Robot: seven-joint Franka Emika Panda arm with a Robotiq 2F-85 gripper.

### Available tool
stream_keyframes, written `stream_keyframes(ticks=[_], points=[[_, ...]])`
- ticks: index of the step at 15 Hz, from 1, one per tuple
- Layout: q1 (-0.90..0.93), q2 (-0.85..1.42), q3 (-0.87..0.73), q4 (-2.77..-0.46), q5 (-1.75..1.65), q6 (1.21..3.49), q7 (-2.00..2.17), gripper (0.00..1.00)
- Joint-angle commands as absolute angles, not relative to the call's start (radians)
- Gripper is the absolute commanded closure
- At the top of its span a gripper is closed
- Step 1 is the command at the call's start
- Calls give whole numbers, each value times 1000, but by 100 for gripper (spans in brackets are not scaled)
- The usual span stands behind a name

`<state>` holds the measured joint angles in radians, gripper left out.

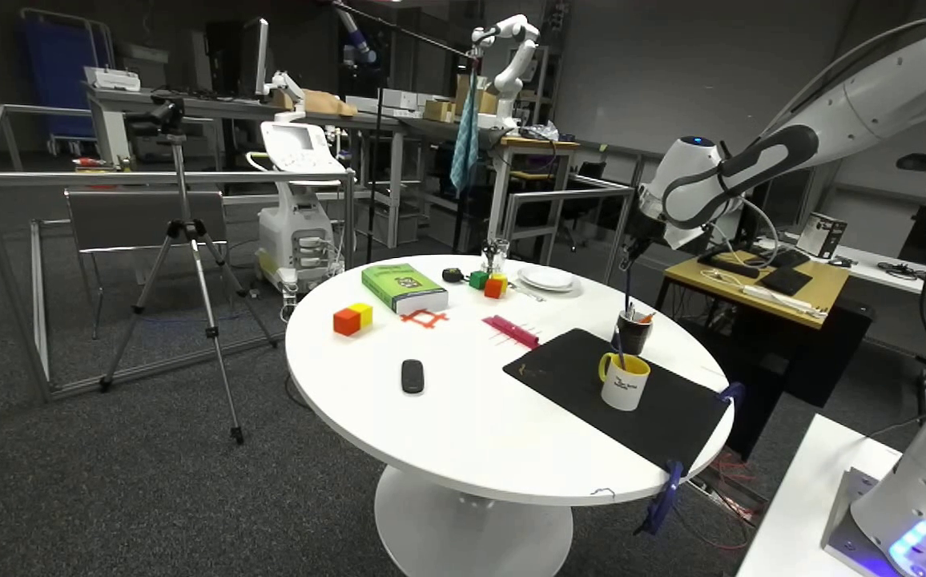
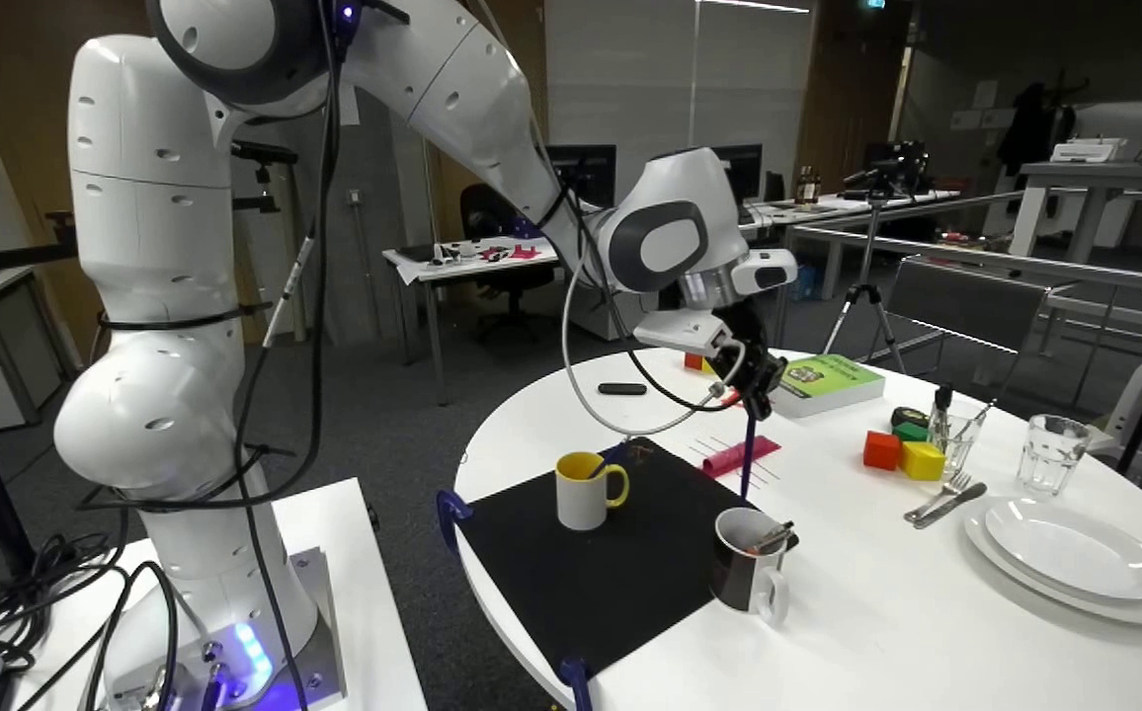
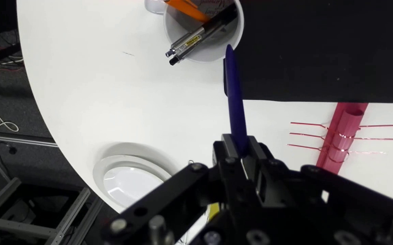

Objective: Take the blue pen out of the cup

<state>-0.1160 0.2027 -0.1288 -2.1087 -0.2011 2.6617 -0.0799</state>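
My gripper (image 3: pixel 240 144) pinches a blue pen (image 3: pixel 236 102). Dark mug (image 2: pixel 734 573), at the mat (image 2: pixel 591 583) edge, holds pens (image 3: pixel 192 40); yellow-lined mug (image 2: pixel 581 502), something blue (image 2: pixel 611 458).

The blue pen (image 3: pixel 236 98) looks smooth and plastic, the mat (image 2: pixel 620 578) matt, the plates (image 2: pixel 1075 548) glossy, the fork (image 2: pixel 936 499) metal.

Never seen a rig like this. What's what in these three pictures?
The white machine is a robot arm; the black gripper at its end does the grabbing. Two pictures come from cameras outside the robot; the downward one from a camera on its wrist. On the round white table are, among others, a black mat, a yellow-lined mug with a blue stick inside, a dark mug with writing tools, a green book, coloured blocks and plates. The gripper is closed on a blue pen, its lower end near the dark mug's rim and apparently clear of it.
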Motion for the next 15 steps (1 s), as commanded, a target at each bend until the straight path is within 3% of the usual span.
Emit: stream_keyframes(ticks=[1,15], points=[[-86,119,-143,-2189,-269,2690,-17,97],[-76,130,-85,-2147,-153,2438,-113,97]])
